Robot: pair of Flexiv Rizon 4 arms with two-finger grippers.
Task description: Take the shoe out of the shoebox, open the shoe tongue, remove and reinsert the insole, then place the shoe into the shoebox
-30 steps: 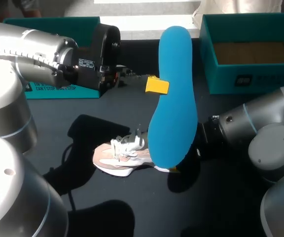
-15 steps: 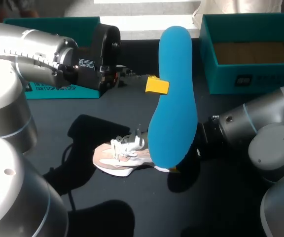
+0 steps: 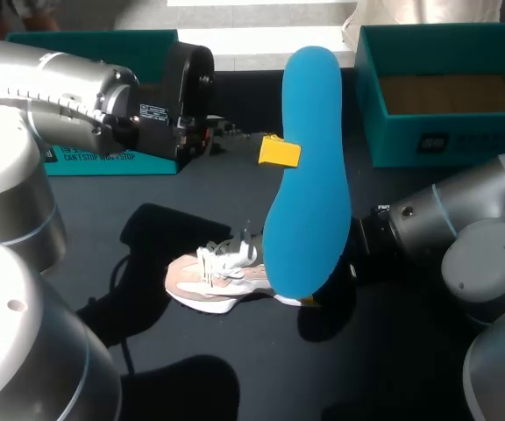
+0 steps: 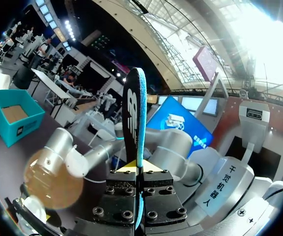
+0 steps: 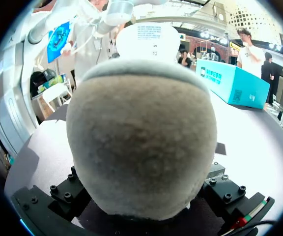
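My left gripper [image 3: 279, 151] holds the long blue insole [image 3: 309, 175] upright above the middle of the table, shut on its edge. In the left wrist view the insole [image 4: 134, 118] stands edge-on between the closed fingers of that gripper [image 4: 138, 169]. Below it the white and pink shoe [image 3: 217, 281] rests on the black table, toe to the left. My right gripper [image 3: 318, 294] is at the shoe's heel, partly hidden behind the insole. In the right wrist view the grey heel [image 5: 141, 142] fills the space between the fingers, which grip it from both sides.
The open teal shoebox [image 3: 445, 132] with a brown bottom stands at the back right. A second teal box part [image 3: 86, 39] lies at the back left, behind my left arm. The black table [image 3: 410, 351] runs wide in front.
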